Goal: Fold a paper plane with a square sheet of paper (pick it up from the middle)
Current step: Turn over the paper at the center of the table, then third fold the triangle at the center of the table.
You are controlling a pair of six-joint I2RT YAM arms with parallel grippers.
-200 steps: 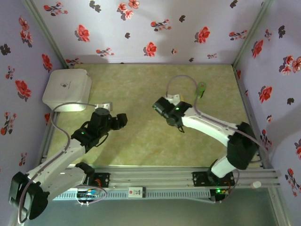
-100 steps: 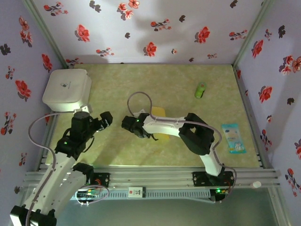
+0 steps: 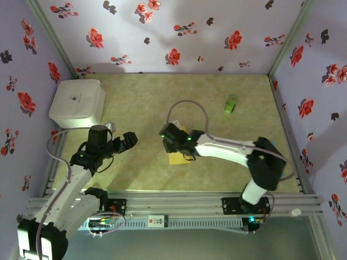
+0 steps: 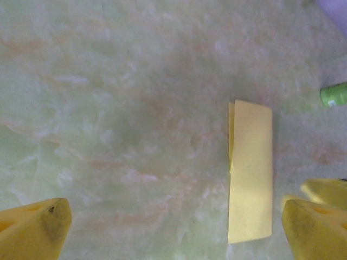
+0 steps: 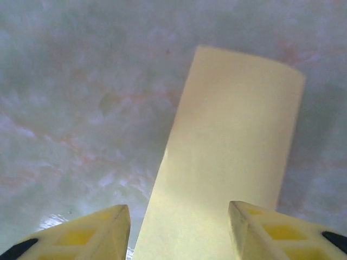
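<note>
Top view: L gripper point(image 3: 128, 142) has its fingers spread wide over bare counter point(image 3: 146, 103), holding nothing, well apart from the yellow sheet point(image 3: 178, 158). R gripper point(image 3: 166, 134) is above the sheet at mid-counter, and the sheet pokes out from under that arm. White box point(image 3: 77, 103) is in the far-left corner. Green cylinder point(image 3: 231, 103) is far right, well apart from the sheet.

L wrist view: sheet point(image 4: 250, 173) is folded into a long narrow strip, flat on the counter point(image 4: 119, 108), right of centre. L gripper point(image 4: 173, 230) is wide, one tip at each bottom corner. Cylinder end point(image 4: 335, 95) is at the right edge.

R wrist view: strip point(image 5: 230, 157) runs away from the cam, flat on the counter point(image 5: 81, 81). R gripper point(image 5: 179, 233) is part open, its tips straddling the strip's near end w/o pinching. The R tip overlaps the strip's edge.
</note>
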